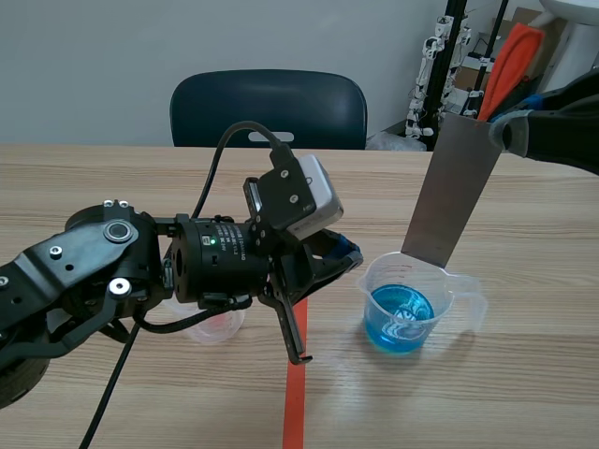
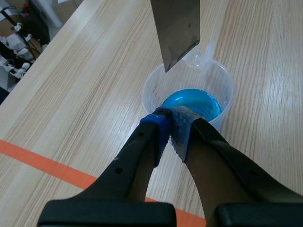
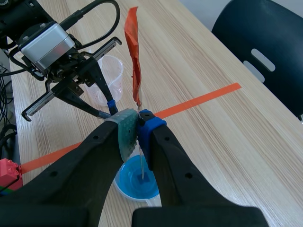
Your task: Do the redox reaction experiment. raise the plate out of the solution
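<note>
As the right pincer pinches the plate, the left pincer pointing at the beaker, a chair faces the wooden table.

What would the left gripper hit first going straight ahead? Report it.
The cup: the left gripper, jaws shut, points at its near wall, apparently very close, though depth is unclear. The plate hangs above that line.
</note>
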